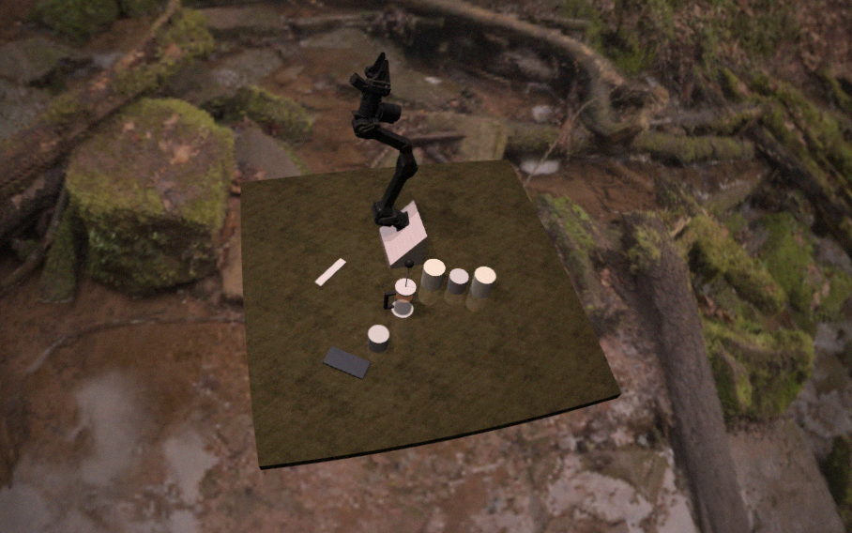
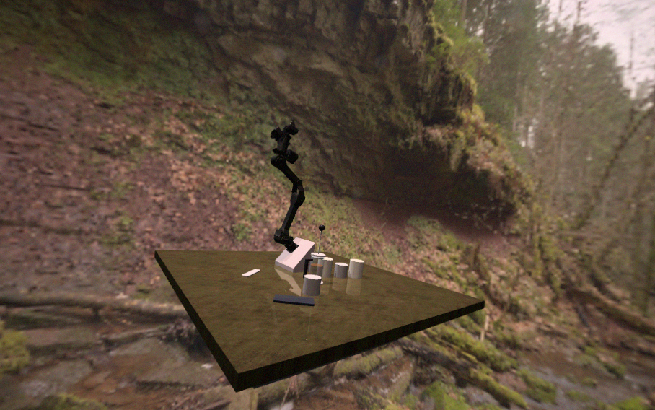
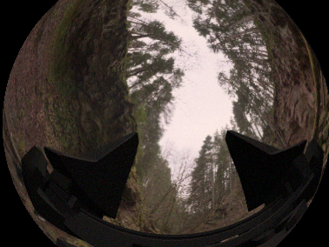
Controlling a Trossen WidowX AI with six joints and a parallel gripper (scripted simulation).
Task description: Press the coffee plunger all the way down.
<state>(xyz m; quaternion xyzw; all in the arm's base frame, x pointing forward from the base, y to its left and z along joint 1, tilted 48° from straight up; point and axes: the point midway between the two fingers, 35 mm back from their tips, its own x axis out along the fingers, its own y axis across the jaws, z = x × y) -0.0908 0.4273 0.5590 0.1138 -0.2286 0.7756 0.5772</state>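
Flat dark slab (image 1: 346,362) lies nearest; black angular tool (image 1: 378,67) (fingers wide) high above.

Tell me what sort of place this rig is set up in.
It looks like a damp, mossy woodland ravine. A tall moss-covered rock face rises behind the brown square tabletop, thick tree roots and a mossy boulder lie around it, and the wrist view shows tall conifers against pale sky.
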